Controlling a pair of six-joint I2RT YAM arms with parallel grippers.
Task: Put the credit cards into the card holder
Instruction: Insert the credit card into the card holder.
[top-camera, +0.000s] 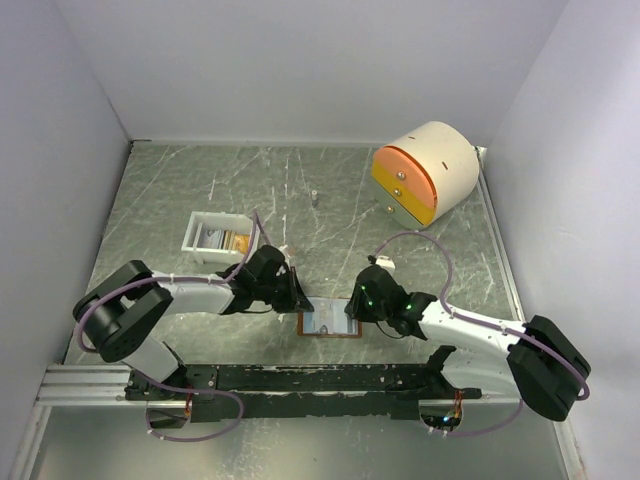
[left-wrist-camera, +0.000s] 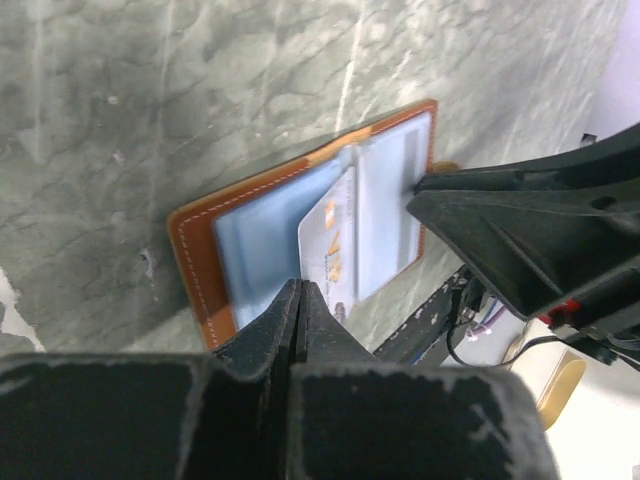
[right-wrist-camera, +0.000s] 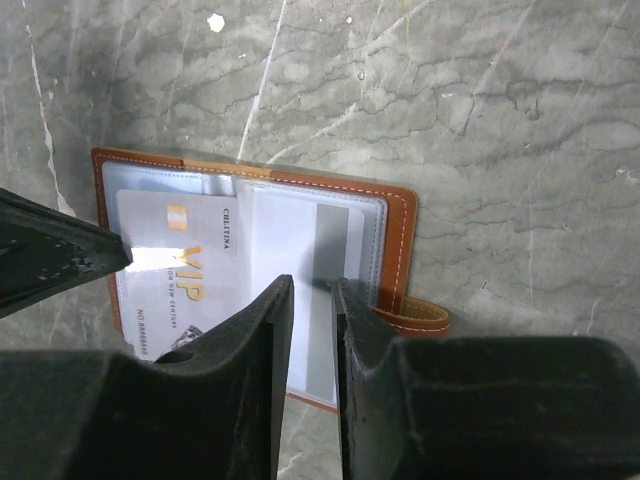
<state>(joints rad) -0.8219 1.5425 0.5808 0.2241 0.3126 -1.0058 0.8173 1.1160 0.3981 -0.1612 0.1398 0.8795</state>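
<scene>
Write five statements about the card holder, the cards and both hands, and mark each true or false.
1. The card holder lies open on the table. True.
2. The left hand has its fingers spread wide. False: they are pressed together, tips at the card's edge.
3. A VIP card lies on the card holder's pale inside. True.
4. The round drawer unit stands at the table's far left corner. False: it stands at the far right corner.
5. The right hand is over the card holder, its fingertips slightly apart. True.
</scene>
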